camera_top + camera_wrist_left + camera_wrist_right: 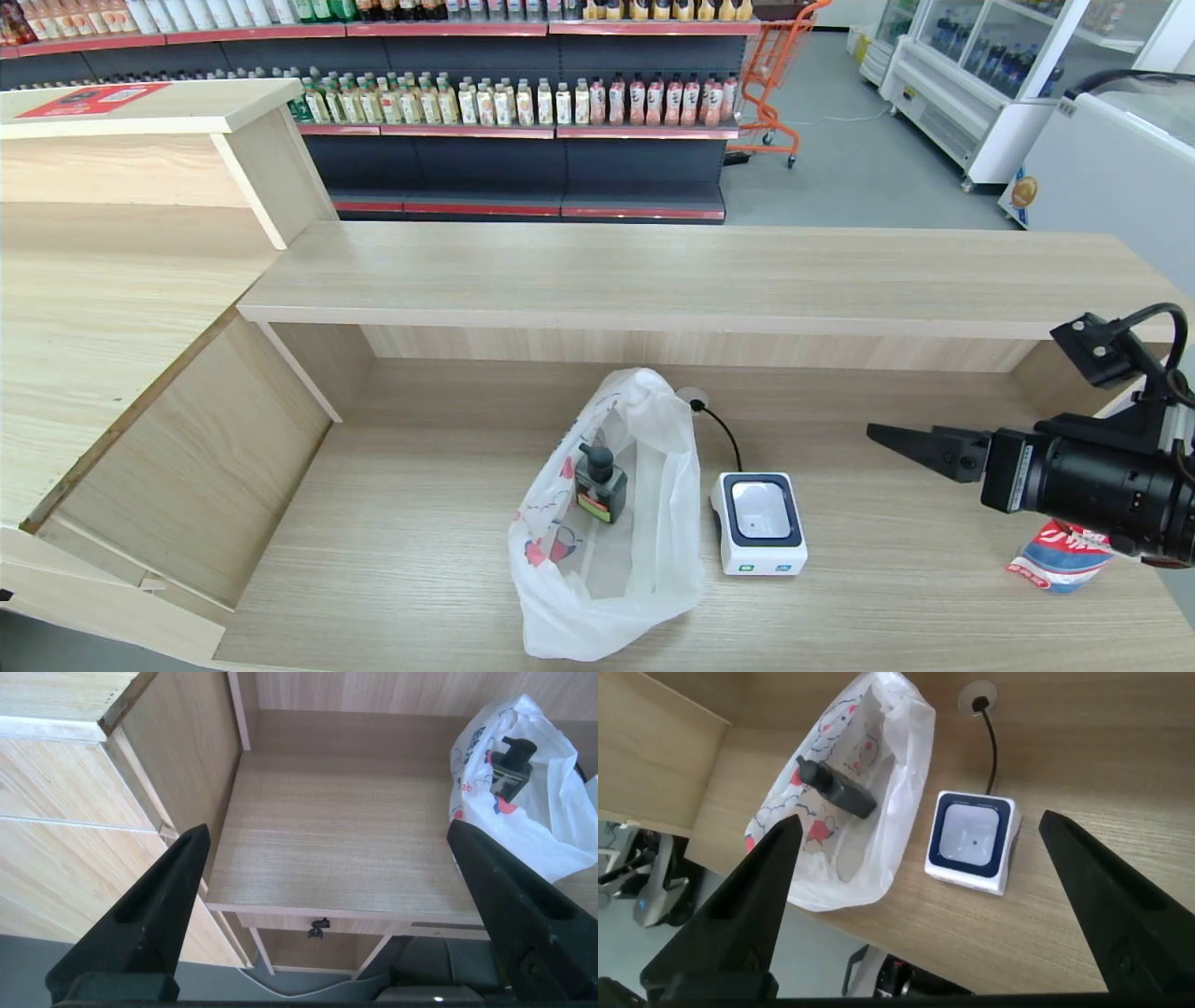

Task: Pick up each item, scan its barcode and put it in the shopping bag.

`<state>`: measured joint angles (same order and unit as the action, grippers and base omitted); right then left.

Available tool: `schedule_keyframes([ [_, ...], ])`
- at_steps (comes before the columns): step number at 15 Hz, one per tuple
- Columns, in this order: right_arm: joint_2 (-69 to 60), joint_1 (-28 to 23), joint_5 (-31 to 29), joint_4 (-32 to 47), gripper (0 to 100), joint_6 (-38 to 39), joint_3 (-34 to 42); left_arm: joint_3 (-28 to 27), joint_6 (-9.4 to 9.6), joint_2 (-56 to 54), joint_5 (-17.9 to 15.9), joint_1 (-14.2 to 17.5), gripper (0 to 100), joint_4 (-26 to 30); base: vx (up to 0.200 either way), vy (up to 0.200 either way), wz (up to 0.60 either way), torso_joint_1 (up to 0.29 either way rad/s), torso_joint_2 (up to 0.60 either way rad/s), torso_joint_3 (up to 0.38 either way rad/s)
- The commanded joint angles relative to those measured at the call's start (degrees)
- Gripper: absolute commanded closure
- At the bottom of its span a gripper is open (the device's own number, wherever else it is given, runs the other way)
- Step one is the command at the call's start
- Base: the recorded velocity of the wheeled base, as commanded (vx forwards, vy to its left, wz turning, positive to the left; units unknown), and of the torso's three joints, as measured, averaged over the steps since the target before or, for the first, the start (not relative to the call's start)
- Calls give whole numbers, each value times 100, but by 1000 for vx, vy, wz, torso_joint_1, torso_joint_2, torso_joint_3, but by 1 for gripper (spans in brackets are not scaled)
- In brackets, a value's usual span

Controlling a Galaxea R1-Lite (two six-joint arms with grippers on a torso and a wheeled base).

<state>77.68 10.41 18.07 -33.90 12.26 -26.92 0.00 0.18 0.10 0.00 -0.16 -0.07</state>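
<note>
Pouch next; right pincer (901, 437) being held wide, empty
A bottle (599, 481) is sitting in the bag (560, 597); the pouch (1060, 560) is lying at the right end of the table (420, 560), beneath the arm. It is best being gripped by its edges (barcode uncovered). The scanner (758, 523) is standing between pouch and bag; the left pincer (327, 835) is gaping too.

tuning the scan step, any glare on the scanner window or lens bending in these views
Head view: scanner window shows a pale sheen, and the counter shelf edge bows slightly near the borders. Right wrist view: window evenly pale, no hot spot.
</note>
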Motion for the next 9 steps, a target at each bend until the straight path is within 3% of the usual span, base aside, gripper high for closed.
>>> schedule_keyframes([
  [1,10,-13,-5,-2,0,30,64,0,-1,-1,0,-2,0,-1,0,0,0,0,0,0],
  [2,2,-22,-14,-2,0,30,90,0,-1,-1,0,-2,0,-1,0,0,0,0,0,0],
  [7,-209,-232,-14,77,0,444,283,0,-27,-1,9,-2,0,-1,0,-200,0,1,5,4],
  [9,-429,-268,-14,481,0,646,283,0,-18,-1,9,-2,0,-1,0,-200,0,2,2,5],
])
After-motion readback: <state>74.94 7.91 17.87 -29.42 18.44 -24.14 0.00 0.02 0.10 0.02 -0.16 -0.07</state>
